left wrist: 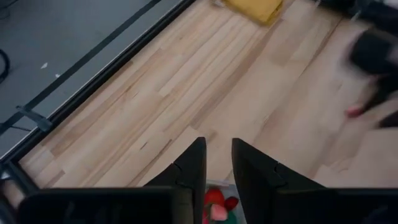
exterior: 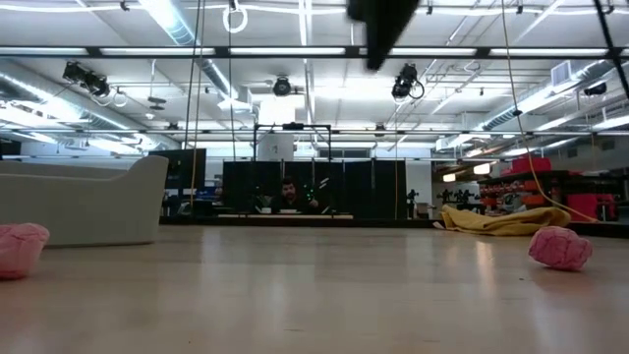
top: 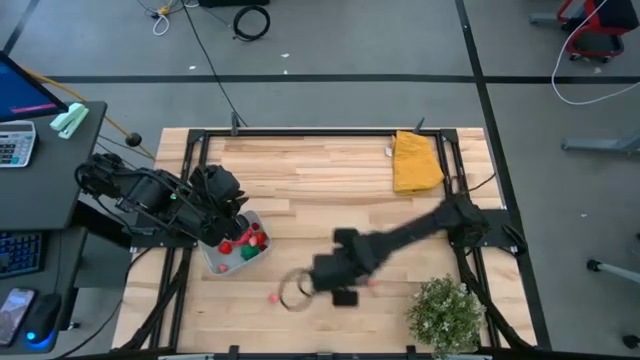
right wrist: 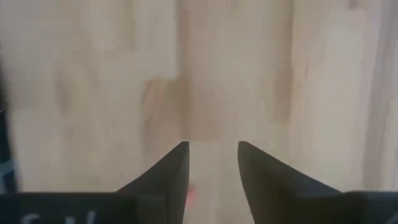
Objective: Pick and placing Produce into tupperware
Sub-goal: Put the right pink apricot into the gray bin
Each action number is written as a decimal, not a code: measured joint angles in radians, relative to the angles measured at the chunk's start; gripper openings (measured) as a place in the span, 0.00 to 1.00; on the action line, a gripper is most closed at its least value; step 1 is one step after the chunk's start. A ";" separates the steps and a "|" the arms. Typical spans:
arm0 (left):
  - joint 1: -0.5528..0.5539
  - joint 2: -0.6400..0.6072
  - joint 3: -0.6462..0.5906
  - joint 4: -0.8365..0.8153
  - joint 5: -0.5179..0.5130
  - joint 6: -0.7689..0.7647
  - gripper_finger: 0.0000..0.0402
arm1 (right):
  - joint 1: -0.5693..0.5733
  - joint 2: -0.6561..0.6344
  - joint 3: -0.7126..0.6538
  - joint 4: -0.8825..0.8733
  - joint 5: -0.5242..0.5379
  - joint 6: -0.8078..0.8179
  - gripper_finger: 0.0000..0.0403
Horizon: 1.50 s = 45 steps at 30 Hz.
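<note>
The tupperware (top: 232, 256) stands at the table's left and holds several red pieces and a green piece (top: 247, 252); it also shows in the low view (exterior: 88, 202). My left gripper (left wrist: 217, 155) hangs over it, open and empty, with red pieces (left wrist: 214, 199) below its fingers. Two pink pieces lie loose on the table, one (top: 273, 297) near the front and one (top: 372, 286) beside my right arm; both show in the low view (exterior: 18, 248) (exterior: 560, 248). My right gripper (right wrist: 211, 155) is open and empty above the table's front middle (top: 335, 285).
A folded yellow cloth (top: 416, 160) lies at the far right. A bushy green plant (top: 445, 312) stands at the near right corner. A thin dark ring (top: 293, 290) shows beside my right gripper. Bare wood lies in the table's middle and far part.
</note>
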 joint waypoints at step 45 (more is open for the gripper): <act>-0.001 0.000 -0.207 0.016 0.016 -0.183 0.18 | 0.237 -0.234 -0.964 0.769 0.115 0.287 0.49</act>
